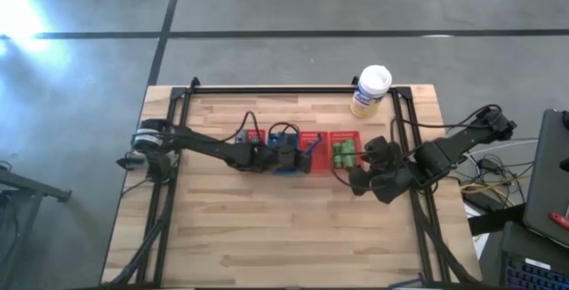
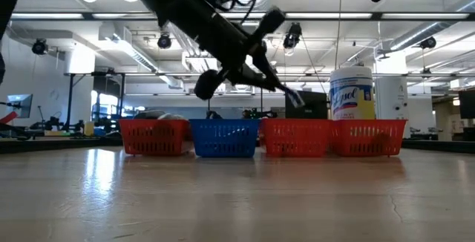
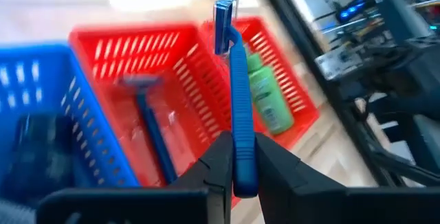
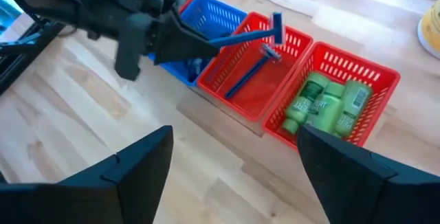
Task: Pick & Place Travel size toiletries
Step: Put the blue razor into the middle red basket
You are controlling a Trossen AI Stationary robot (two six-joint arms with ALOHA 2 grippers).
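Over the row of four mesh baskets [image 1: 302, 148] you have the left gripper [image 3: 237, 172], its two fingers pinched on the handle of a blue razor [image 3: 234, 93]. That razor hangs in the air above the red basket [image 4: 258, 80] just beside the blue basket [image 4: 206, 18], its head tipped out beyond the fingertips. You can see a second blue razor [image 4: 249, 73] lying on the floor of that same red basket, diagonal across it.

Next basket along in the row, the end red basket [image 4: 357, 69], holds your green bottles [image 4: 323, 104], packed side by side with labels up. The blue basket carries some dark items, too blurred in the left wrist view for you to tell what they are. At the other end of the row, the far red basket [image 2: 152, 136] shows something dark over its rim in the low view.

Your right gripper [image 4: 234, 162] hovers over bare wood near the end red basket, on the side away from the canister, jaws spread wide and holding nothing.

Beyond the row, the white-capped yellowish canister [image 1: 371, 92] stands upright at the table's [image 1: 267, 237] back edge.
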